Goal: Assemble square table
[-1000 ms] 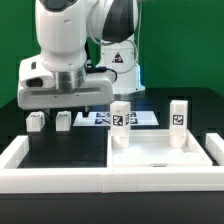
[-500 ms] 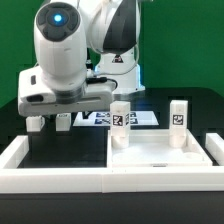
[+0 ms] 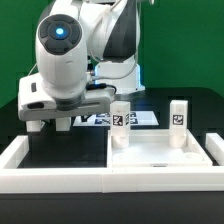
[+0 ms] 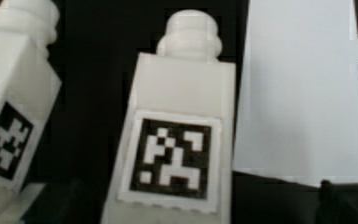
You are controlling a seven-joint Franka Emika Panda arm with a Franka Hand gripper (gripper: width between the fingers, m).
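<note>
The white square tabletop (image 3: 160, 156) lies at the exterior view's right, with two tagged legs (image 3: 120, 121) (image 3: 179, 115) standing upright at its back corners. Two more white legs lie side by side on the black table at the left, partly hidden under my hand (image 3: 35, 126) (image 3: 63, 122). In the wrist view the middle leg (image 4: 176, 130) fills the centre, tag up and threaded tip pointing away, and the other leg (image 4: 12, 95) lies beside it. My gripper (image 3: 50, 118) hangs open just above these two legs and holds nothing.
A low white border wall (image 3: 60, 180) runs along the front and left of the table. The marker board (image 3: 148, 118) (image 4: 309, 90) lies flat behind the tabletop, beside the loose legs. The robot's base (image 3: 122, 70) stands at the back.
The arm has tilted a little and come lower over the two lying legs. The gripper has stayed open. No part has moved.
</note>
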